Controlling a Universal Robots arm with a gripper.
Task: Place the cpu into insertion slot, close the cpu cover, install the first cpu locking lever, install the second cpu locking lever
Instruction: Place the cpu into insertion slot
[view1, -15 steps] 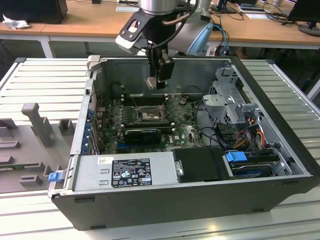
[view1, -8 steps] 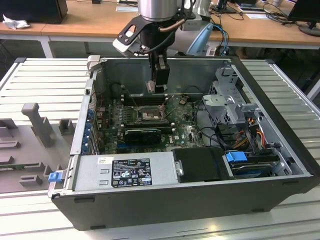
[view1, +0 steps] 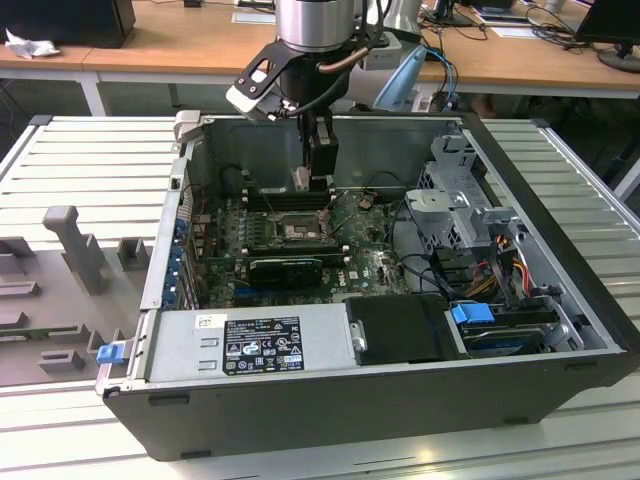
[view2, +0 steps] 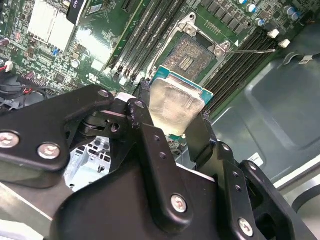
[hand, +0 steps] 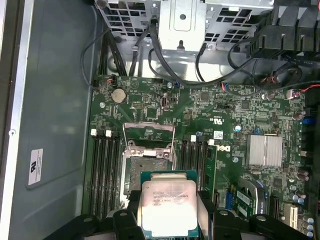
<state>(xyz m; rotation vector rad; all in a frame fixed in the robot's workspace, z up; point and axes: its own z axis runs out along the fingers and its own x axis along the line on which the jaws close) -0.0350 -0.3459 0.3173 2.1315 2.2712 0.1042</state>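
The case (view1: 350, 410) lies open-topped on the bench (view1: 90, 160), so there is free reach from above. The claw (view1: 316, 182), gripping the cpu (hand: 168, 207), hangs over the slot (hand: 148, 167) with nothing between them. The raised cover (hand: 148, 134) stands at one slot edge. Memory slots (hand: 102, 170) flank two others. Cables (view1: 405, 225) and a drive cage (view1: 455, 190) crowd the case's edge at the exterior view's right. A black card (view1: 287, 268) lies near the slot.

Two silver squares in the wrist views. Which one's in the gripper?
The cpu, smooth-faced, clamped in the gripper near the insertion slot; the finned heatsink sits fixed on the board.
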